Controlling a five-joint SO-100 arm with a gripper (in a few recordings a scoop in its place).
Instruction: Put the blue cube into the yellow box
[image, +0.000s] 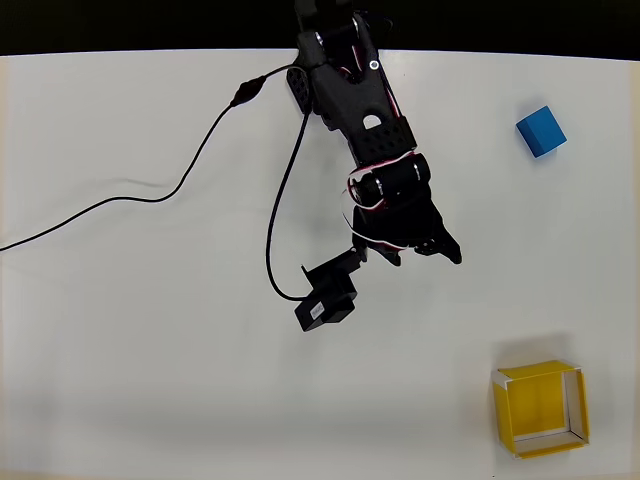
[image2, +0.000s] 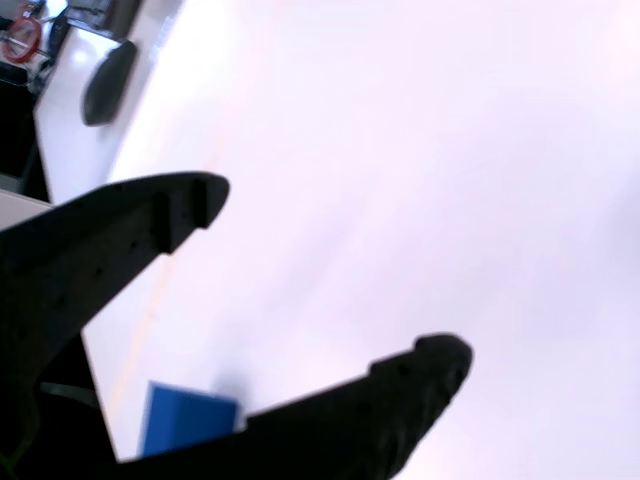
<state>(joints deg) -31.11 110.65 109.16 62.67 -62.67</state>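
Currently no part of the transfer completed. Blue cube (image: 541, 131) resting on the white worktop (image: 150, 380) near the upper right of the overhead view, free on all sides, touched by nothing. In the wrist view, same cube (image2: 190, 420) visible at the lower left, partly hidden behind the lower finger, so not yet between the fingers. Yellow box (image: 541, 408) standing open-topped at the lower right of the overhead view, well apart from the cube, interior showing only its yellow floor, nothing inside. Claw (image: 425, 248) positioned near the middle of the worktop, left of both cube and box, pointing toward the lower right in the overhead view. Fingers spread apart in the wrist view (image2: 335, 275), bare worktop showing between them, nothing gripped: claw released and empty. Black cable (image: 150, 197) trailing from the arm across the left half of the worktop, clear of the task's things.

Judged stage: approach to the cube. Remaining: align over the cube, descend, clench, lift, carry to the box, release inside.
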